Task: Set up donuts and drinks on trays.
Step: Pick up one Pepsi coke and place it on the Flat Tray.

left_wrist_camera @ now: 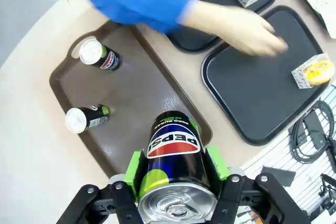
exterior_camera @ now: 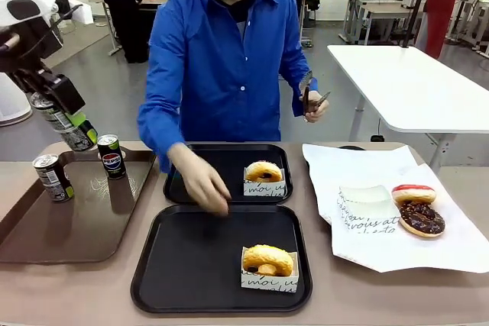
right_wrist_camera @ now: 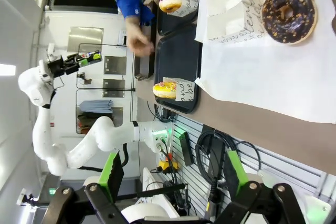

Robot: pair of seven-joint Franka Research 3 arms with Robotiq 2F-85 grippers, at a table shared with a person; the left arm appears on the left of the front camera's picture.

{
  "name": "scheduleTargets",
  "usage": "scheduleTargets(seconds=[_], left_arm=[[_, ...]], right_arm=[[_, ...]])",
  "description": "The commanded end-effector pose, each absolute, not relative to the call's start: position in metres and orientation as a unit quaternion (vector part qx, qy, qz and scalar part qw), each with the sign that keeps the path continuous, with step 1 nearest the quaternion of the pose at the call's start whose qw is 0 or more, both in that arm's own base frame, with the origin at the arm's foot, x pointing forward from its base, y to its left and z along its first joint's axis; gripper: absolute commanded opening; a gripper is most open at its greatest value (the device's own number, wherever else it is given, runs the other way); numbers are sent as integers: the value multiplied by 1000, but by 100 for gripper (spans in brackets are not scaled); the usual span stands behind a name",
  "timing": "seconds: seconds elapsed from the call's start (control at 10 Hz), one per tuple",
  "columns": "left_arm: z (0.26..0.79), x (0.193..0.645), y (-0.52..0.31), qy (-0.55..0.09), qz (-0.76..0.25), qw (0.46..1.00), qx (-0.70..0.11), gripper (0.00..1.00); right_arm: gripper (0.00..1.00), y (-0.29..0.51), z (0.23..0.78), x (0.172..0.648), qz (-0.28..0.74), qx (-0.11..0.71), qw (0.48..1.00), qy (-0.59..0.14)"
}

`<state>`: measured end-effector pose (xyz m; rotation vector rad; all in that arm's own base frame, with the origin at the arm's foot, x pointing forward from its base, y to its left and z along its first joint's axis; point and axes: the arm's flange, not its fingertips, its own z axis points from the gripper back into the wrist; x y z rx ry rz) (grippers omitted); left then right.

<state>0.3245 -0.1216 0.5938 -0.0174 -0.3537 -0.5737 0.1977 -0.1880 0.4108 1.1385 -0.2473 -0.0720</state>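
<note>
Front view: the left fingers (exterior_camera: 65, 95) clamp a slim dark can (exterior_camera: 70, 129), tilted, above the long brown plastic tray (exterior_camera: 76, 242). Two more dark cans (exterior_camera: 52, 177) stand on that tray. On the table (exterior_camera: 367, 295) lie two squarish black plastic trays, far (exterior_camera: 221, 156) and near (exterior_camera: 199, 265). Each carries a glazed donut in a white paper sleeve (exterior_camera: 267, 259). The person's hand (exterior_camera: 202, 182) hovers where the two trays meet.

Left wrist view: green pads press both sides of the Pepsi-marked can.

Right wrist view: the right fingers (right_wrist_camera: 113, 174) stand wide apart with nothing between them. Beyond them, a round chocolate donut (right_wrist_camera: 289, 14) lies on white paper (right_wrist_camera: 273, 72).
</note>
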Motion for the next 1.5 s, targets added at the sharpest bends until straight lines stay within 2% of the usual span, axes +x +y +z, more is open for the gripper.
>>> scheduleTargets(seconds=[0.0,0.2,0.3,0.6,0.7,1.0,1.4], left_arm=[[582,346,-121,-159,-286,945,-12,59],[581,339,-119,-152,-252,956,14,59],[576,339,-122,-150,-279,949,-10,59],[572,342,-121,-145,-273,951,-6,59],[553,374,-145,-126,-265,956,-11,59],[498,454,-209,-125,-263,957,-11,59],[419,492,-262,-112,-272,956,17,59]], right_arm=[[100,-187,413,200,-30,547,826,-129],[100,-187,413,200,-30,547,826,-129],[100,-187,413,200,-30,547,826,-129],[100,-187,413,200,-30,547,826,-129],[100,-187,413,200,-30,547,826,-129],[100,-187,413,200,-30,547,826,-129],[100,-187,413,200,-30,547,826,-129]])
